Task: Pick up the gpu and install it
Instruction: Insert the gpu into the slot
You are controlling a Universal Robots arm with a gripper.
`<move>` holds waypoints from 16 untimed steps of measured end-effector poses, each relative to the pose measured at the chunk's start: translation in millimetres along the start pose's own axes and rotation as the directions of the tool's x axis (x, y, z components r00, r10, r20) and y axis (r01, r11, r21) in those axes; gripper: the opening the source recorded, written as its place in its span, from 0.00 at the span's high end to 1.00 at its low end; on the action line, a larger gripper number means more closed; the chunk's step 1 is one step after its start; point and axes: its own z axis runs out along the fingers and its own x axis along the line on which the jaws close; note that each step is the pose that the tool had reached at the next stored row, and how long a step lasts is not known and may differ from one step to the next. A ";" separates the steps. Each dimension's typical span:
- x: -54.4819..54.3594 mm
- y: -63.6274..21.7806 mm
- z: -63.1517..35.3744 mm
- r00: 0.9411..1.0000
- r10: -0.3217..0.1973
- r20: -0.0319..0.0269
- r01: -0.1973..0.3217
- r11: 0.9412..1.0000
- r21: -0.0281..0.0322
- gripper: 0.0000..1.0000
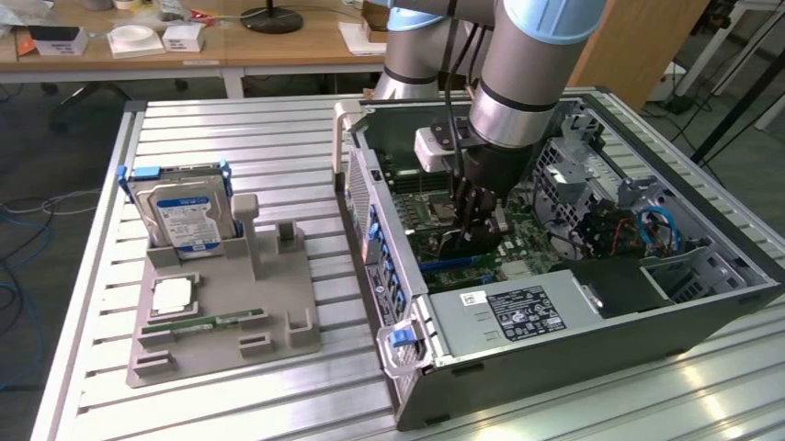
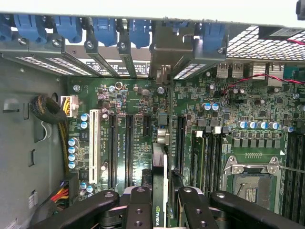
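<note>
My gripper reaches down into the open computer case, over the motherboard. It is shut on the gpu, a slim dark card held on edge. In the wrist view the gpu runs edge-on between the two black fingers, its silver end bracket toward the case's rear slot wall. The gripper holds it just above the motherboard, lined up with a gap among the long black expansion slots. Whether the card's edge touches a slot I cannot tell.
Blue slot latches line the case's rear wall. The CPU socket and a cable bundle flank the slots. A power supply fills the case's near end. On the table, a grey fixture holds a hard drive and RAM stick.
</note>
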 end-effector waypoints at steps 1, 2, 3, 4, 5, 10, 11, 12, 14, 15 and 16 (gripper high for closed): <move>0.0 0.0 0.0 1.000 0.000 0.000 0.000 1.000 0.000 0.74; 0.0 0.0 0.0 1.000 0.000 0.000 0.000 1.000 0.000 0.74; 0.0 0.0 0.0 1.000 0.000 0.000 0.000 1.000 0.000 0.74; -0.1 0.0 0.1 1.000 0.000 0.001 0.000 1.000 0.000 0.74; -0.2 0.0 0.1 1.000 0.000 0.001 0.000 1.000 0.000 0.74; -0.5 -0.5 0.5 1.000 0.000 0.004 0.000 1.000 0.000 0.74; -0.5 -0.5 0.5 1.000 0.000 0.004 0.000 1.000 0.000 0.74; -0.5 -0.6 1.0 1.000 0.000 0.004 0.000 1.000 0.000 0.74; -0.5 -3.0 1.2 1.000 0.000 0.004 0.000 1.000 0.000 0.74; -0.4 -3.7 1.1 1.000 0.000 0.004 0.000 1.000 0.000 0.74; -0.4 -3.9 1.1 1.000 0.000 0.004 0.000 1.000 0.000 0.74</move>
